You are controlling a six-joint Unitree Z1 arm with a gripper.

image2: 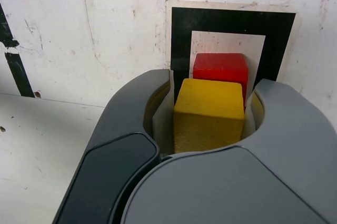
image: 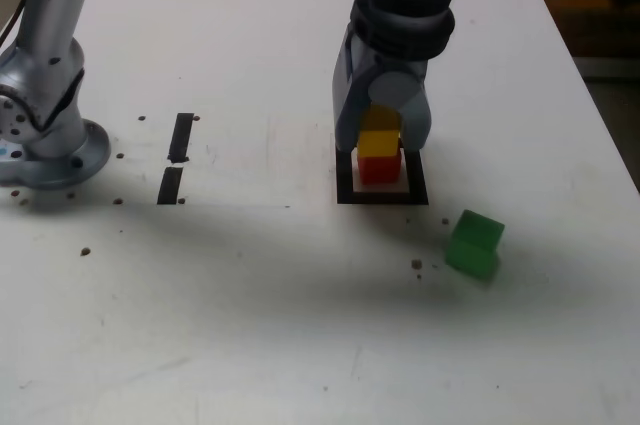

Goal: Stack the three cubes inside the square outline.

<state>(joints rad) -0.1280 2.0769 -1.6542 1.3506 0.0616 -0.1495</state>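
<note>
The yellow cube (image2: 209, 108) is grasped between the 2 fingers (image2: 209, 103) and sits above the red cube (image: 379, 169), which lies just beyond the fingertips, inside the square outline (image: 345, 183); judged light, stiff and not fragile, it is suitably taken by 2 opposite side faces. The green cube (image: 474, 244) is on the desk (image: 250, 325), apart from the fingers, and should handle alike. Finish: matte, flat-faced, plain single colours, 3 cubes of matching size.
</note>
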